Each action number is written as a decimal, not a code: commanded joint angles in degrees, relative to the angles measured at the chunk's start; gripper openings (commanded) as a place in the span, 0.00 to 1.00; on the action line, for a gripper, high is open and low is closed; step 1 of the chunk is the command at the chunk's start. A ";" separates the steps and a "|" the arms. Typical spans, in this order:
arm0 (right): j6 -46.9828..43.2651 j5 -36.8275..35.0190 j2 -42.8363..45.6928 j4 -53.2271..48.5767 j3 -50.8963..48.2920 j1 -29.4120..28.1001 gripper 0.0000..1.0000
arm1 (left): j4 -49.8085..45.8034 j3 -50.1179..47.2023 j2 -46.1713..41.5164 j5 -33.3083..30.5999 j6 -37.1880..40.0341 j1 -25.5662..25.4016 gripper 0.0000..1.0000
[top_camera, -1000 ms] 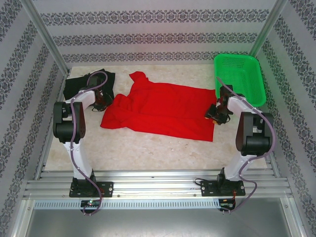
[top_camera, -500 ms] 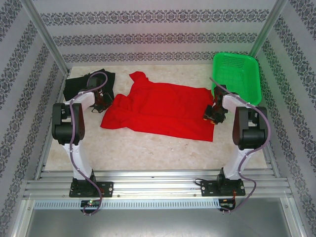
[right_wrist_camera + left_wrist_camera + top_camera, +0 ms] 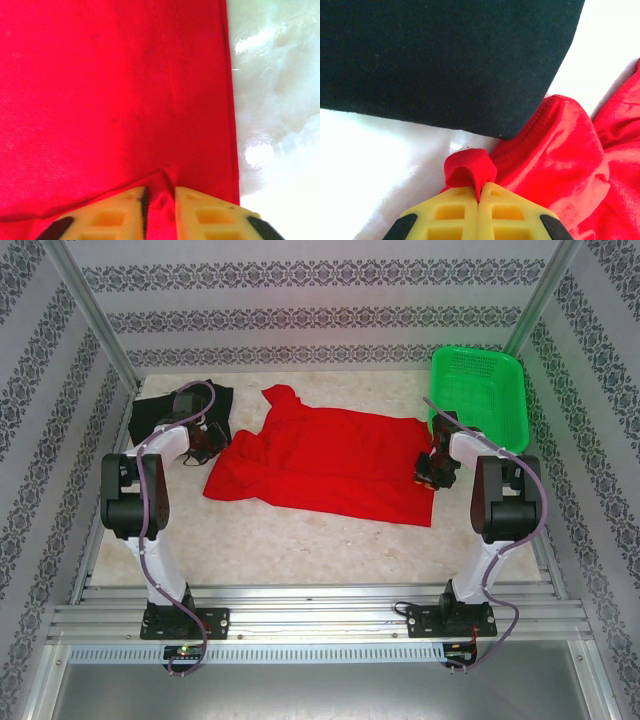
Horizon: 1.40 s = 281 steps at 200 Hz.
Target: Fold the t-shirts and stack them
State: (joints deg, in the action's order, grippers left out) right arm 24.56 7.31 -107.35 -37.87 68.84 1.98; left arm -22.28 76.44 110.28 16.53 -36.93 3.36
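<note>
You were at the first step: getting hold of the red shirt (image 3: 330,465) so you could fold it. It lay spread out across the middle of the table (image 3: 300,540) (I could not see any picture on it).

Your right gripper (image 3: 160,197) sat at the shirt's right edge. Its jaws were almost together, with a little ridge of red cloth squeezed between them. Your left gripper (image 3: 479,192) was at the shirt's left edge, pinched tight on a small bump of red cloth.

Just past it, in the far left corner, lay the black shirt (image 3: 445,55), right beside the red one. The green basket (image 3: 478,355) stood in the far right corner.

I think your next move called for both grippers to lift together and carry one side over the other, slowly, so neither pinch slipped.
</note>
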 commanded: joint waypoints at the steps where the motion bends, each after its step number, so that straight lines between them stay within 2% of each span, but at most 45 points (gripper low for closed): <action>1: -0.69 -1.03 -1.15 1.74 2.19 -0.20 0.15 | 1.01 -0.66 -2.51 1.10 0.19 -0.70 0.00; 34: -0.65 -2.68 0.87 2.10 1.91 -0.20 0.00 | 0.95 -0.86 -3.54 1.38 0.35 -0.72 0.00; 126: -0.66 -5.54 12.37 -0.03 -1.60 0.11 0.00 | 0.24 -2.57 -7.79 1.82 1.16 -0.72 0.00; 184: -0.59 -6.72 16.38 -1.11 -6.18 1.75 0.00 | 0.31 -2.03 -8.06 3.49 1.11 -0.72 0.00; 228: -1.71 -8.12 15.13 -0.53 -6.95 2.72 0.00 | 0.07 -0.33 -6.02 4.08 1.55 -0.88 0.00; 281: -2.90 -9.18 11.84 -0.87 -3.83 3.21 0.00 | -1.92 6.17 -1.77 3.91 3.26 -2.68 0.00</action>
State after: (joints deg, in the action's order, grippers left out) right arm 23.35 0.93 -94.13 -38.11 62.81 4.69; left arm -22.68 78.76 106.67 19.99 -35.83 2.17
